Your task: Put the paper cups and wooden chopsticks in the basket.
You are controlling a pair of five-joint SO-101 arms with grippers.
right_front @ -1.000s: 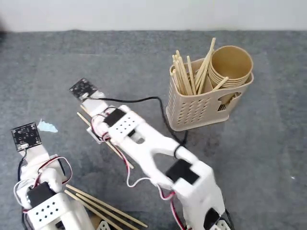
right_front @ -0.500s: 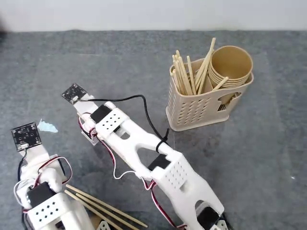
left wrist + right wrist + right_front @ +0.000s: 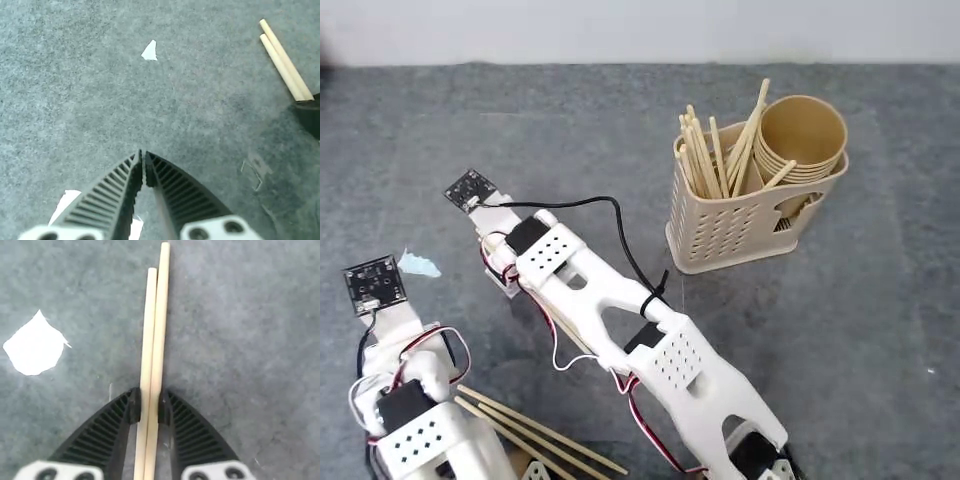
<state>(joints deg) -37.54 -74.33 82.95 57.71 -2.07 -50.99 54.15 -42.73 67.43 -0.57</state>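
Chopsticks (image 3: 155, 315) freshly pinched in the right end effector (image 3: 148, 392), now stretched farther out; left end effector (image 3: 142, 154) closed.

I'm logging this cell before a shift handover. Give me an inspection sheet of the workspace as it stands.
Surface: grey felt-like mat, lying flat.
Job's things: the basket stands upright and holds stacked paper cups and upright chopsticks. A chopstick pair is in the right hand. Loose chopsticks lie near the left arm's base.
Clutter: a torn paper scrap lies on the mat.
Grippers: the right hand is shut on the chopstick pair. The left hand is shut and empty, above the mat.
Cables: a black cable loops along the right arm. Red and white wires hang beneath it.
Surroundings: a pale wall runs behind the mat.
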